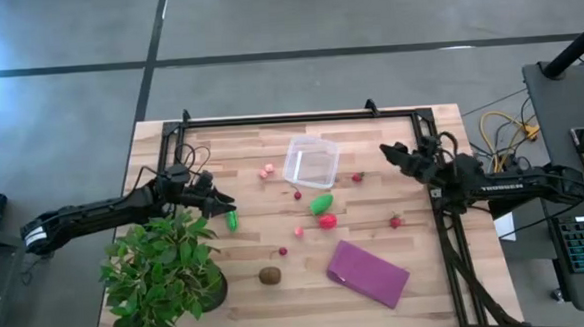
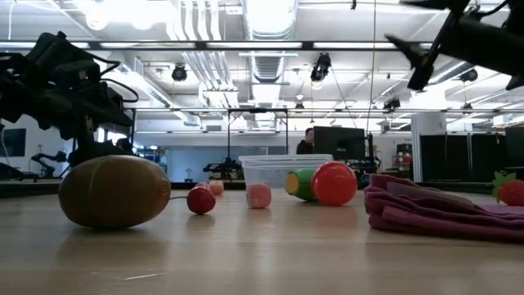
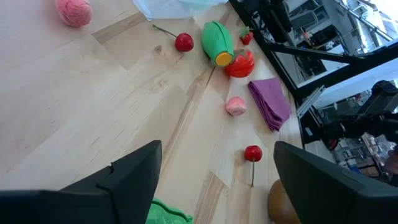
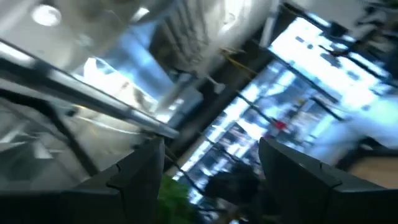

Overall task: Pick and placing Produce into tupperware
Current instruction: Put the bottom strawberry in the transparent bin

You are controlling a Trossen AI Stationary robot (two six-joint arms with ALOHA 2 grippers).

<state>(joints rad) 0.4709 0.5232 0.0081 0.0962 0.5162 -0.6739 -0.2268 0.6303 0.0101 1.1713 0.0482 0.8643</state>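
The clear tupperware tub (image 1: 310,163) stands upright on the far middle of the table. Around it lie the produce: three pink pieces (image 1: 267,171), a green piece (image 1: 321,203) beside a red one (image 1: 327,221), small cherries (image 1: 283,251), two strawberries (image 1: 396,221) and a brown piece (image 1: 269,276). My left gripper (image 1: 222,201) is open and hovers by a small green piece (image 1: 232,221), which shows low between its fingers (image 3: 168,214). My right gripper (image 1: 392,154) is open and raised to the right of the tub, touching nothing.
A leafy potted plant (image 1: 162,270) stands at the near left corner, under the left arm. A folded purple cloth (image 1: 368,273) lies near the right front. A black frame rail (image 1: 300,116) runs along the table's far edge and down its right side.
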